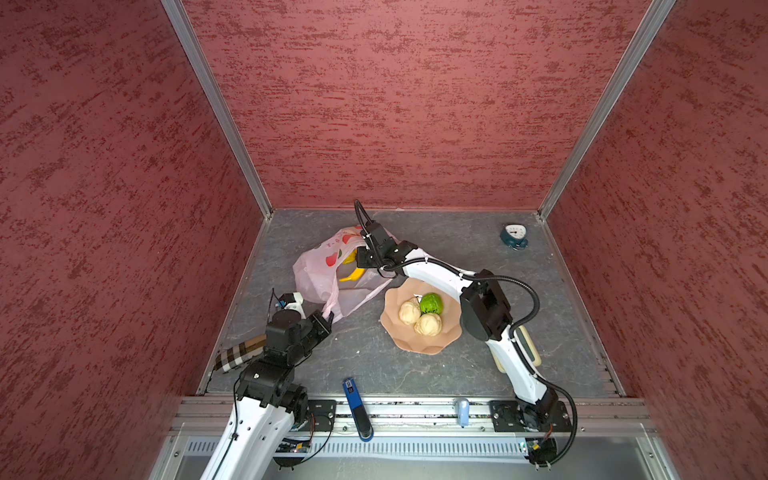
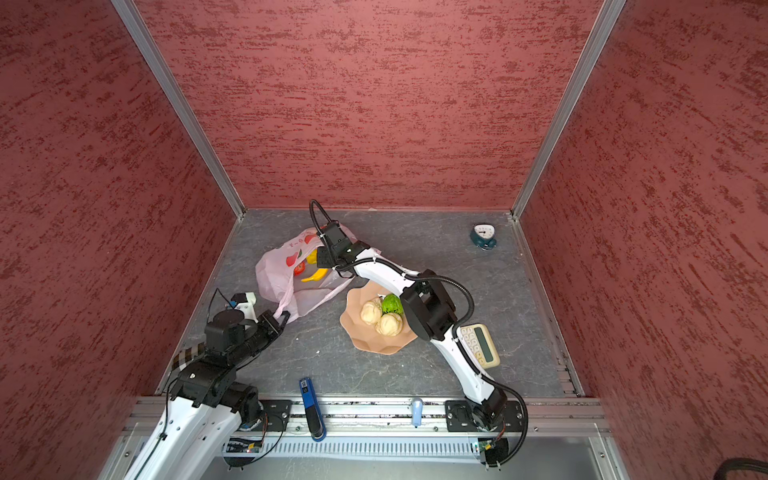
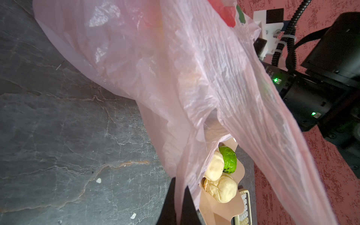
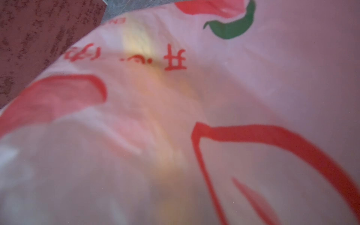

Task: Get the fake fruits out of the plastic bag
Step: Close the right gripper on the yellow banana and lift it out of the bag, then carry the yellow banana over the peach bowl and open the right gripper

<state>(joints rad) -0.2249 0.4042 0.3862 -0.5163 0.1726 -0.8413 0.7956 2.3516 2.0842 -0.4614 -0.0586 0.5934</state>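
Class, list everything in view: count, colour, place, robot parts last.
plastic bag: one, pale pink, left of the bowl.
banana: one, yellow, in the bag.
small yellow fruit: one, yellow, in the bag.
red fruit: one, red, in the bag.
beige balls: two, beige, in the bowl.
green fruit: one, green, in the bowl.
bowl: one, peach, table centre.
dial clock: one, teal, far right corner.
calculator: one, cream, beside right arm.
blue tool: one, blue, front rail.
checked roll: one, brown-white, under left arm.
left fingers: one pair, black, shut on bag handle.
right arm: one, white-black, at bag's mouth; fingers hidden.
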